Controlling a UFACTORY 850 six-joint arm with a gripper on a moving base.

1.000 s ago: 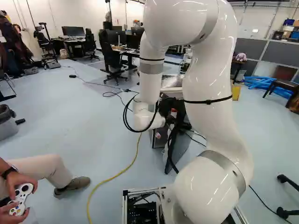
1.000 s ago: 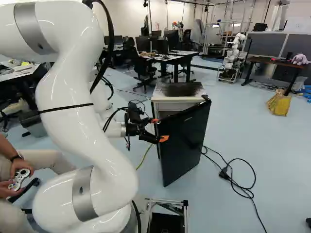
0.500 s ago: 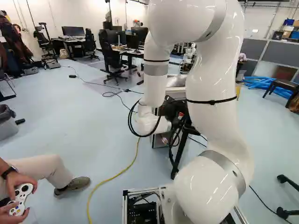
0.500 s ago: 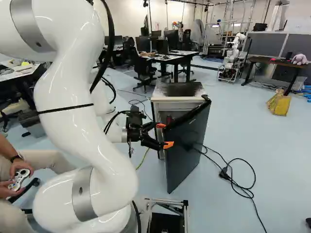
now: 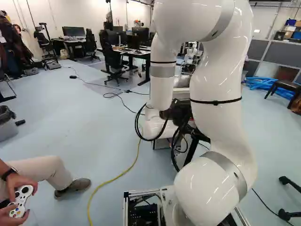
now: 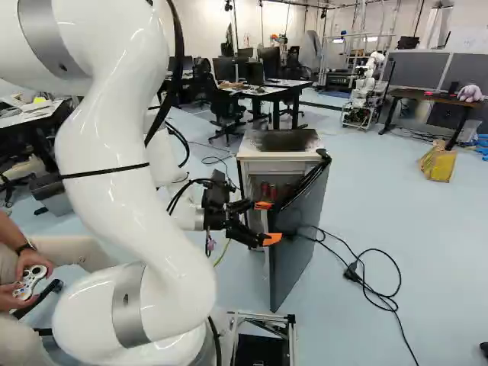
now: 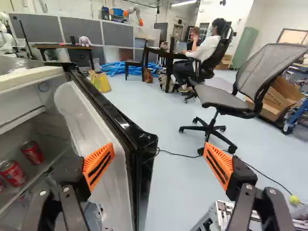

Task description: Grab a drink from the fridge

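Red soda cans [image 7: 32, 153] lie aside from the spread gripper [image 7: 159, 158]

The cans are seen upright inside the fridge [image 7: 14, 81], off the inner side of its door [image 7: 126, 120]. That door's edge stands between the fingers; nothing is gripped. Whether the door is touched cannot be told. A sideways move around it seems called for.

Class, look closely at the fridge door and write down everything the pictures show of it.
The fridge door stands upright and swung open, joined at one side to the fridge. Its outer face is dark, its edge glossy black; the inside is a pale, moulded lining that looks like plastic. In the wrist view its free edge shows between the fingers of the open gripper, one orange pad overlapping the lining; whether they touch, I cannot tell.
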